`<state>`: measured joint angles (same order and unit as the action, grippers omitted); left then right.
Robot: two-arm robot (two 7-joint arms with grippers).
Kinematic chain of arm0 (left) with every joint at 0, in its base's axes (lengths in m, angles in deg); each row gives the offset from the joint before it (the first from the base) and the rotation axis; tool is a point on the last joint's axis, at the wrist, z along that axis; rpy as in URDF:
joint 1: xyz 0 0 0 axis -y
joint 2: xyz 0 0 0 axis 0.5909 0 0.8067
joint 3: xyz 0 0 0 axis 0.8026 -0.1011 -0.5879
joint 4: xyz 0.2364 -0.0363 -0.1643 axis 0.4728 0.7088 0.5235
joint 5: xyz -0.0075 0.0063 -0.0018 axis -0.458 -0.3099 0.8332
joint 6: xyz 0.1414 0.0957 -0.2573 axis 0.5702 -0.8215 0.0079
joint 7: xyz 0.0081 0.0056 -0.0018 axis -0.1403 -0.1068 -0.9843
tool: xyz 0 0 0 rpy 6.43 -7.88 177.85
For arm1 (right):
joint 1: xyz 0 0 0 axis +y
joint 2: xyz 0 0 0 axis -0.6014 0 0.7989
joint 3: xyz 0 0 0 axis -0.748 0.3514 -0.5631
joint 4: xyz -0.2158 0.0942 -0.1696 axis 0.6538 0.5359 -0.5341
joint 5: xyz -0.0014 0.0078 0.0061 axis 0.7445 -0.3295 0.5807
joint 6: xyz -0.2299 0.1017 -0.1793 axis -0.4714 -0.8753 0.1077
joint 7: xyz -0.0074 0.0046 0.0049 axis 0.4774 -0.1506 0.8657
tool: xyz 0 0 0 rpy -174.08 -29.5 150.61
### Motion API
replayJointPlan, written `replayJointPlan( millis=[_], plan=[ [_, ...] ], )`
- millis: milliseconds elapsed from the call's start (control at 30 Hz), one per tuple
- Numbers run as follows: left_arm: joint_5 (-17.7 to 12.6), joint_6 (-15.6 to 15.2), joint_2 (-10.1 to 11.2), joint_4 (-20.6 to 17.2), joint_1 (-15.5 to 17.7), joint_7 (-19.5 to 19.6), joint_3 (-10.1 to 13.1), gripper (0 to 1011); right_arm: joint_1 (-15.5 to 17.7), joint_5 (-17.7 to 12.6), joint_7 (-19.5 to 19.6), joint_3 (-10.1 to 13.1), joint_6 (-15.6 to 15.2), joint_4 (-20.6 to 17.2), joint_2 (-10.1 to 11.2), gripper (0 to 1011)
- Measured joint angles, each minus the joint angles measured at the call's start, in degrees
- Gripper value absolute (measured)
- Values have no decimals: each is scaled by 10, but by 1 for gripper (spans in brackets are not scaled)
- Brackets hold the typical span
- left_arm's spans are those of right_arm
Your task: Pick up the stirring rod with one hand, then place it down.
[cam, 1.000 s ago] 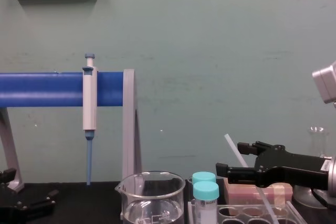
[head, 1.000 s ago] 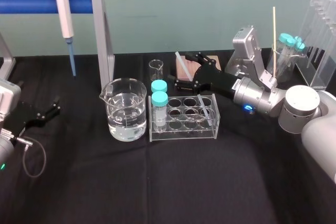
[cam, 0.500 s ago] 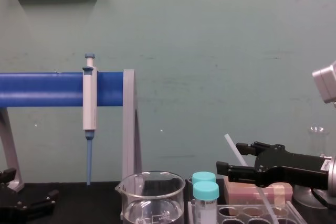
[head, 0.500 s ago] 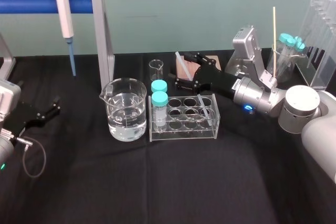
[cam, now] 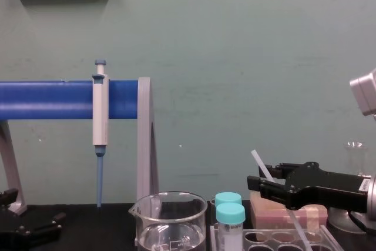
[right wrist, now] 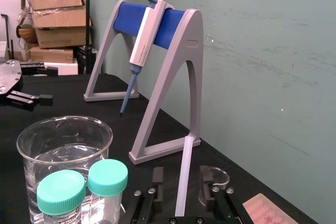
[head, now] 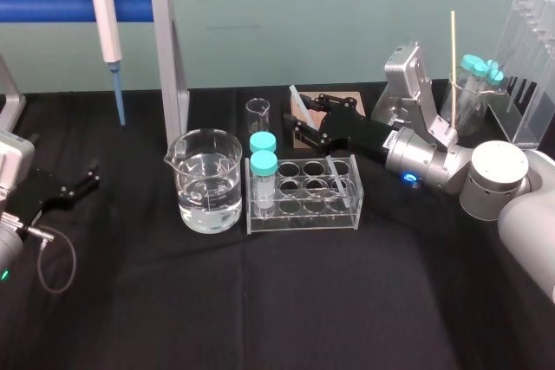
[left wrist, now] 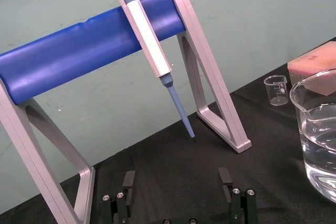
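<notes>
Right gripper [head: 305,117], centre frame, fingers spread astride the leaning stirring rod [right wrist: 185,161]: close off-centre and you risk levering it against the rack [head: 303,218].

Your worktop [head: 260,301] wears matt black cloth. The beaker [head: 208,181] is glossy clear glass; the rod [right wrist: 184,174] looks smooth, translucent white.
</notes>
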<state>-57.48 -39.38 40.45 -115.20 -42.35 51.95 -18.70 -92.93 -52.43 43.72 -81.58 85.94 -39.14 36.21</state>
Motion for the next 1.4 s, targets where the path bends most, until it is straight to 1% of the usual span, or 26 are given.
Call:
replayJointPlan(
  millis=[100,233,300,333,433,500,833,967,1000,1200,1233,1300,1333,1400],
  plan=[
    [0,0,0,0,0,0,0,1000,0,0,0,0,0,0,0,364],
    [0,0,0,0,0,0,0,1000,0,0,0,0,0,0,0,260],
    [0,0,0,0,0,0,0,1000,0,0,0,0,0,0,0,164],
    [0,0,0,0,0,0,0,1000,0,0,0,0,0,0,0,164],
    [0,0,0,0,0,0,0,1000,0,0,0,0,0,0,0,80],
    [0,0,0,0,0,0,0,1000,0,0,0,0,0,0,0,67],
    [0,0,0,0,0,0,0,1000,1,1,0,1,-1,-2,0,67],
    [0,0,0,0,0,0,0,1000,12,1,8,7,-5,-25,4,67],
    [0,0,0,0,0,0,0,1000,17,-2,10,11,-7,-37,6,67],
    [0,0,0,0,0,0,0,1000,35,-16,16,25,-14,-81,11,66],
    [0,0,0,0,0,0,0,1000,41,-22,19,30,-17,-96,13,67],
    [0,0,0,0,0,0,0,1000,45,-25,21,32,-18,-107,14,66],
    [0,0,0,0,0,0,0,1000,51,-29,24,35,-20,-122,16,67],
    [0,0,0,0,0,0,0,1000,56,-33,26,38,-20,-136,18,67]
  ],
)
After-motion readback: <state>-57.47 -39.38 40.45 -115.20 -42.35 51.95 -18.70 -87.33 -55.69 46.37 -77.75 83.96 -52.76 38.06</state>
